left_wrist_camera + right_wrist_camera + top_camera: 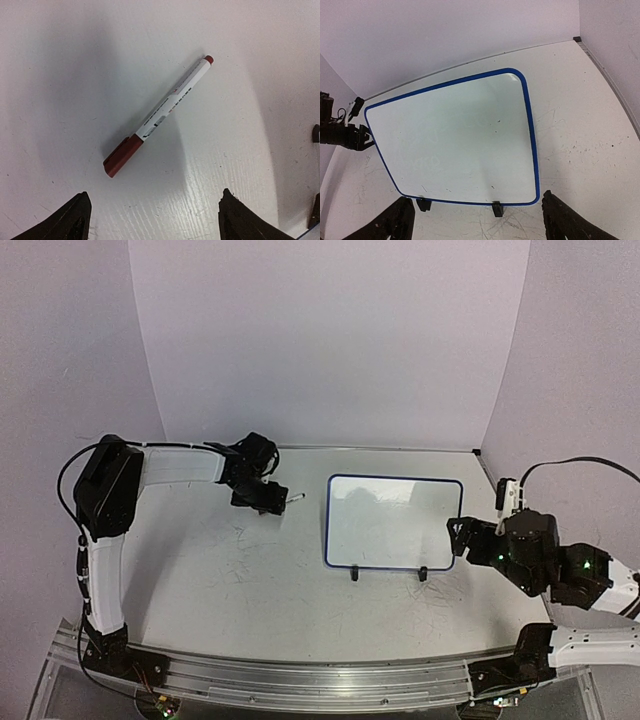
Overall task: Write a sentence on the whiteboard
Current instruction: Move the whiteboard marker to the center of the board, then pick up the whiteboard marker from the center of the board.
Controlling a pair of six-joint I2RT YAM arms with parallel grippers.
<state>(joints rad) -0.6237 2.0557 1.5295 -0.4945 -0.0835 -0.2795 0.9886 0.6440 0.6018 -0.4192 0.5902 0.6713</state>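
The left gripper point(152, 212) hangs over the table point(250, 580) with its jaws spread wide and nothing between them, presumably so that they can drop around the marker point(157, 116). The marker lies flat just ahead of the gap. Its dark red cap is nearer the jaws and towards the left finger, and its white barrel slants away towards the right one. The cap looks to be on, so by my reckoning it must come off before any writing. The print on the barrel is too small to read, and the dark bits cut off at the right edge of that wrist view cannot be identified. Further right, the whiteboard point(394, 523) lies on the table on its two black feet point(422, 204), directly ahead of the right gripper point(476, 220). Its near, footed edge is just beyond the fingertips. That gripper is also wide open and holds nothing. It seems placed to steady the board, though from above I cannot tell whether it touches the frame. No black sentence shows on the white face, only faint greyish traces that cannot be read. Only the tips of each gripper's fingers enter its own wrist view.
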